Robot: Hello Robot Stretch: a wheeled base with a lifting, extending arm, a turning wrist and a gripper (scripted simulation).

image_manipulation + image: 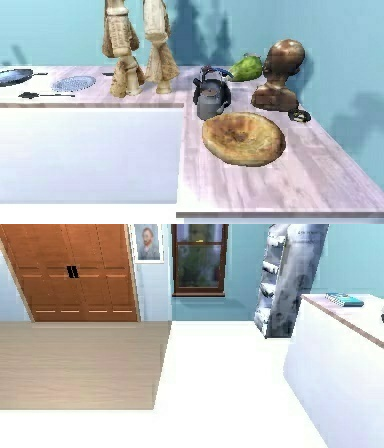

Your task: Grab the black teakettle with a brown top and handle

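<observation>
There's the teakettle (212,99), dark and squat with an arched handle on top, standing upright just beyond the round brown loaf (243,138).

The pale counter (330,165) carries a dark teakettle (212,98), a round flat bread (243,138), a brown bust (280,75), two tan statues (120,40) and plates (73,83).
</observation>
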